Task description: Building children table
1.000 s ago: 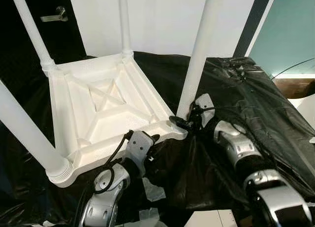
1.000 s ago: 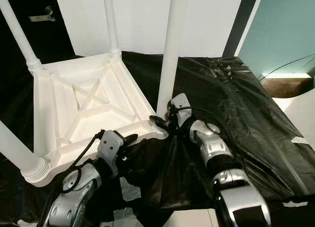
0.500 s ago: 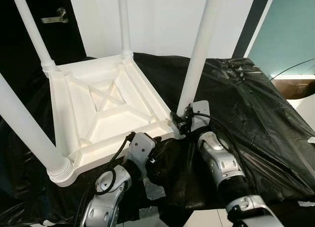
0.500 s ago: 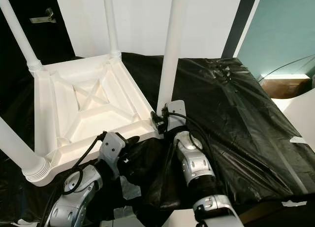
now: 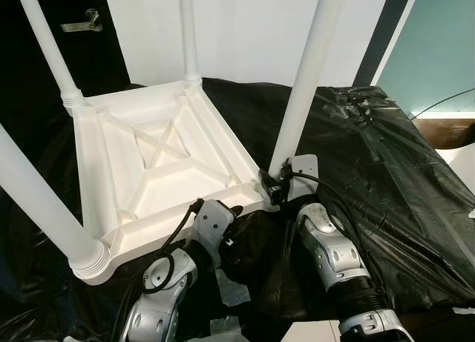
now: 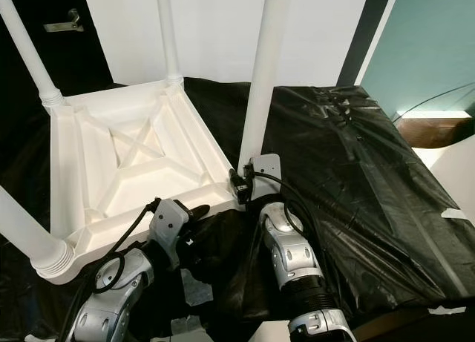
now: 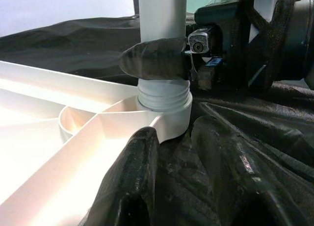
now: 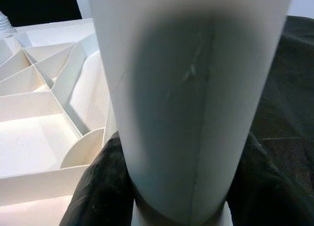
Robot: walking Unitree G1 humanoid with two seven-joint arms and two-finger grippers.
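A white plastic children's table lies upside down on a black plastic sheet, with its legs standing up. My right gripper is shut on the base of the near-right leg, just above its threaded collar. In the right wrist view that leg runs between the two black fingers. My left gripper is low at the table's near edge, open. One of its fingers lies over the white rim and the other rests on the sheet, both pointing at the same corner.
A dark door with a metal handle is at the back left, beside a white wall panel. A teal wall is at the right. Scraps of white tape lie on the sheet near the front edge.
My right forearm has swung in from the right and now points straight at the leg's base, with the wrist turned around the leg. The left arm has stayed put.
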